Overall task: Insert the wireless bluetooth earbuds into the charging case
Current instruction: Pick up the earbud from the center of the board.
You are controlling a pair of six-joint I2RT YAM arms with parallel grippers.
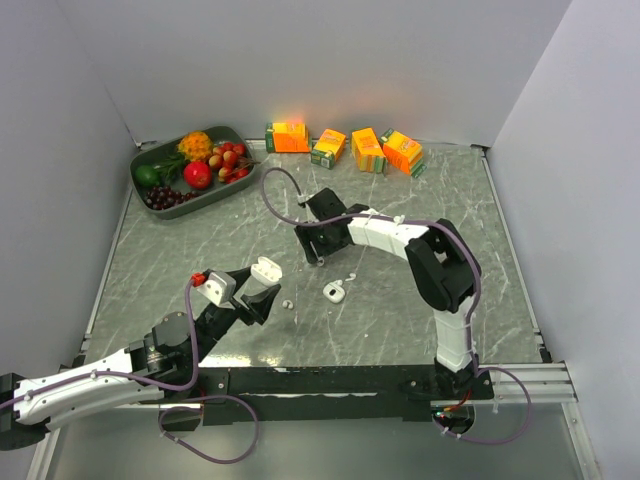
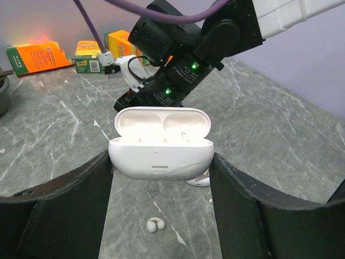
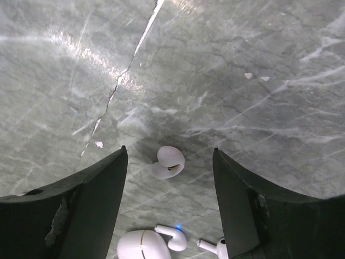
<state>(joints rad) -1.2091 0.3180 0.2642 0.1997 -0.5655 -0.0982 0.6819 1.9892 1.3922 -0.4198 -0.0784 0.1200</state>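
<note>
My left gripper [image 1: 254, 287] is shut on an open white charging case [image 1: 266, 270], held above the table. In the left wrist view the case [image 2: 160, 148] sits between the fingers with its lid up and both wells showing empty. One tiny white clip-shaped earbud [image 2: 154, 225] lies on the table below it, and it also shows in the top view [image 1: 288, 303]. My right gripper [image 3: 169, 150] is open and low over the table, with a second white earbud [image 3: 168, 162] lying between its fingers, untouched. The right gripper [image 1: 316, 256] is right of the case.
A second, closed white case [image 3: 143, 247] and two stemmed earbuds [image 3: 173, 239] lie near the right gripper; that case also shows from above [image 1: 334, 292]. Small orange and green boxes [image 1: 345, 147] and a fruit tray [image 1: 160, 195] stand at the back.
</note>
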